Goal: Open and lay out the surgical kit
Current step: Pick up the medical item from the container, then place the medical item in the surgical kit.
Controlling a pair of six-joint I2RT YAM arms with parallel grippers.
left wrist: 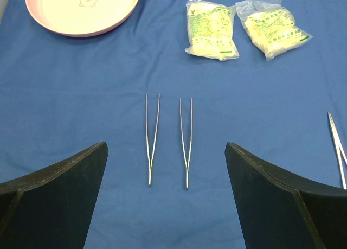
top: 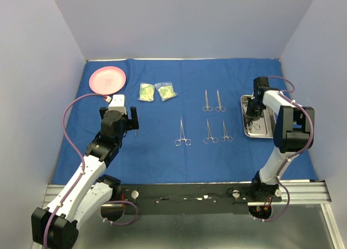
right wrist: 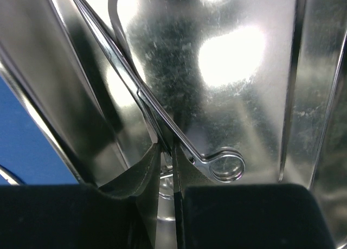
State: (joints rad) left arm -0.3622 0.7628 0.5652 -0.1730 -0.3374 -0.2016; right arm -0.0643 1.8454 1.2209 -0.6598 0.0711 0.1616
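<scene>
Forceps flat on blue wrap

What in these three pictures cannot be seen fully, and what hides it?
Tweezers: top view, the left pincer hides most of them.
Plate: left wrist view, top edge cuts off its far rim.
Tray contents: top view, the right arm covers them.
Forceps in the tray: right wrist view, far end runs off the top edge.
Packets: print too small to read.

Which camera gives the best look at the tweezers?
The left wrist view: both tweezers lie whole and close on the blue cloth, between the fingers of the open left gripper. From above they are almost wholly hidden under that gripper. The right wrist view shows none of them, only the tray and a forceps.
</scene>
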